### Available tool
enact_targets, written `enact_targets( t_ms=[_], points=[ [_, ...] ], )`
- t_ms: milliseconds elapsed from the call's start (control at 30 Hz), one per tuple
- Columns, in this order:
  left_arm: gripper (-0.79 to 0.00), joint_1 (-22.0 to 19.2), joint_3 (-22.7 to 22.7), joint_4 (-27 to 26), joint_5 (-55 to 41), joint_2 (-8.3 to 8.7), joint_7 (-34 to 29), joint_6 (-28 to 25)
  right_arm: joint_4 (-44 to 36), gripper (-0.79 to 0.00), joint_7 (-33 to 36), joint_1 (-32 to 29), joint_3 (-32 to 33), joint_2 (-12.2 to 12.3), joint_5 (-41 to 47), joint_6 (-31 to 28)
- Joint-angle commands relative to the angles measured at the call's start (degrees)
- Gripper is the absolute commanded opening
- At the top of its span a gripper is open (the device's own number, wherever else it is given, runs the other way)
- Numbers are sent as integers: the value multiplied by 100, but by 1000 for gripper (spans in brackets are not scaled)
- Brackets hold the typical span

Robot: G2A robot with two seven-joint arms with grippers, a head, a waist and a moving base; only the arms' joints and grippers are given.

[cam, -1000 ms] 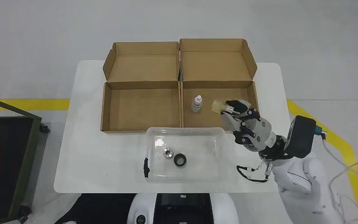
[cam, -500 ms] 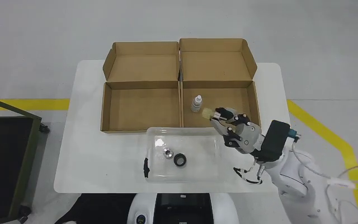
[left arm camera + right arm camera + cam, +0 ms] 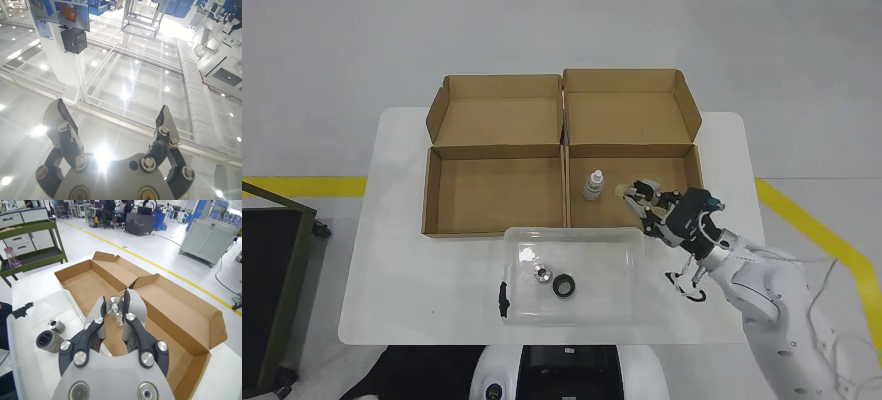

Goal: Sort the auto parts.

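Right gripper [image 3: 114, 302], clamped on a metal part [image 3: 114, 308], hangs over the right box [image 3: 170, 313], just beside the bottle [image 3: 593, 184] inside it; dropped here, the part could topple the bottle

you were in big open robotics lab, factory-hall sort: pale polished floor [image 3: 105, 251] with yellow lane line [image 3: 189, 280], green metal cart [image 3: 26, 226], office chairs [image 3: 108, 218] at workbenches, aluminium-framed enclosure [image 3: 208, 241], high grid ceiling [image 3: 143, 79] with spotlights, hanging screen [image 3: 62, 13].
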Motion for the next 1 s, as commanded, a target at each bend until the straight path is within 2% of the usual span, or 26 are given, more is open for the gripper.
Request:
enact_targets(
  t_ms=[0, 500, 967],
  points=[
    [0, 0, 0, 0, 0, 0, 0, 0, 159, -785, 145, 103, 4, 6, -28, 3],
    [0, 0, 0, 0, 0, 0, 0, 0, 1589, -785, 1187, 1505, -898, -77, -543, 9],
    [0, 0, 0, 0, 0, 0, 0, 0, 2679, -785, 1565, 2268, -1657, -215, -808, 88]
  ],
)
